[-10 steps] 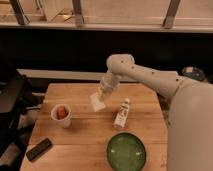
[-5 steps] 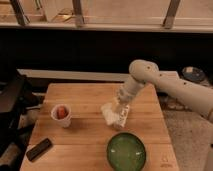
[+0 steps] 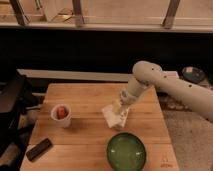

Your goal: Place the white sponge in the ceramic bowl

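gripper (image 3: 120, 111) low over table centre, clamped on white sponge (image 3: 113, 116), just behind green ceramic bowl (image 3: 126, 151). my worry: release too early, sponge drops on wooden table (image 3: 85, 140) short of rim, or clips small object beside it.

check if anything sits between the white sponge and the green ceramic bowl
A white bottle does. The end effector is at the white sponge mid-table, and the bottle's end separates it from the ceramic bowl just below. The cup and dark object sit off left.
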Action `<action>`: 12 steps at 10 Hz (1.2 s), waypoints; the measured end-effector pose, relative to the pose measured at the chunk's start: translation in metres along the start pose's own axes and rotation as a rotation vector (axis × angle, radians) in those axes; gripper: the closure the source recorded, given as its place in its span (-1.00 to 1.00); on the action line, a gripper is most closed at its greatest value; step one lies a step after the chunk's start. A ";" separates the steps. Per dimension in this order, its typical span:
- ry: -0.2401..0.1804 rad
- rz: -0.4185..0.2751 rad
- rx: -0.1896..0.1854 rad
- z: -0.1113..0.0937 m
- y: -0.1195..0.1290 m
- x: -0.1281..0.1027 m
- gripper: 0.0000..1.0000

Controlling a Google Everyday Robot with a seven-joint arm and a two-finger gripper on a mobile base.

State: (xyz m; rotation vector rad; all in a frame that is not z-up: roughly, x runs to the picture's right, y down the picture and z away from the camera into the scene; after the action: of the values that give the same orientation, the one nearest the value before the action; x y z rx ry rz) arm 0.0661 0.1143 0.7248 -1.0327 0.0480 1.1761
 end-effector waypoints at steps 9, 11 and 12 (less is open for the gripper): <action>0.204 0.029 -0.036 0.027 -0.011 0.106 0.47; 0.220 0.051 -0.060 0.036 -0.013 0.127 0.10; 0.226 0.059 -0.069 0.040 -0.014 0.137 -0.11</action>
State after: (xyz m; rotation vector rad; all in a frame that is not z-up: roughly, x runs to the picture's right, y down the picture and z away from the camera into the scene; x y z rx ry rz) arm 0.1185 0.2415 0.6848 -1.2290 0.2179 1.1163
